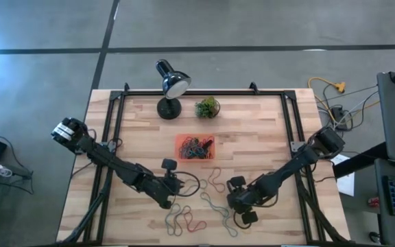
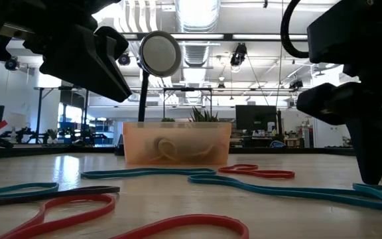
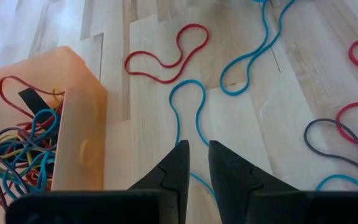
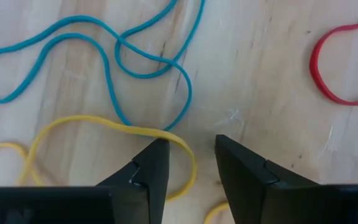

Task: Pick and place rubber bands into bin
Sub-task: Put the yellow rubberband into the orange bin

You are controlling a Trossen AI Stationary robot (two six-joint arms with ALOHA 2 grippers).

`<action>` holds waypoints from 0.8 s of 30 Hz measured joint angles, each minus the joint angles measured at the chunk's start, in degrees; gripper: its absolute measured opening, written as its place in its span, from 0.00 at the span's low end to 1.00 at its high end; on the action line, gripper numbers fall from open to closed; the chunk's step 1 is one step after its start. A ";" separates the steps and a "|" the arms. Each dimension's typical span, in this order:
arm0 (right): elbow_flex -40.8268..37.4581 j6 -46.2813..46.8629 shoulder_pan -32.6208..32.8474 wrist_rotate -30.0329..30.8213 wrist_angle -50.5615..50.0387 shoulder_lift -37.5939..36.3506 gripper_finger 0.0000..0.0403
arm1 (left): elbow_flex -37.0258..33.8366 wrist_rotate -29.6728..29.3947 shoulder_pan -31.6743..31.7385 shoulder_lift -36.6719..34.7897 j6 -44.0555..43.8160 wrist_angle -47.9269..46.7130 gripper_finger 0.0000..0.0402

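Fingers of the right gripper (image 4: 188, 163) stand parted just above the wood, straddling the end of a yellow band (image 4: 114, 134) whose loop a teal band (image 4: 110, 46) crosses. Over at nine o'clock the left gripper (image 3: 195, 163) hovers nearly closed, holding nothing, above another teal loop (image 3: 188, 112). At its one o'clock sits the bin (image 3: 82, 134), bands tangled inside, with a red band (image 3: 166, 53) loose on the near side.

One bin (image 1: 182, 141), one lamp (image 1: 172, 84), one plant (image 1: 207, 107), two arms.
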 joint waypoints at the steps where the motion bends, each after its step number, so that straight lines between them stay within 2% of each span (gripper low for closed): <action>1: 0.09 0.07 0.00 -0.26 0.01 0.34 0.30 | 0.00 0.00 0.01 0.00 -0.01 -0.05 0.11; 9: 0.70 0.72 0.14 0.33 -0.01 1.10 0.25 | 0.00 0.02 0.01 -0.02 -0.05 -0.02 0.11; 16: 1.69 -5.07 0.31 2.11 0.05 0.38 0.04 | 0.00 0.02 0.01 -0.02 -0.10 -0.02 0.11; 24: 4.65 -7.94 0.16 5.66 -2.24 -0.21 0.02 | -0.02 0.02 -0.01 -0.02 -0.14 -0.13 0.11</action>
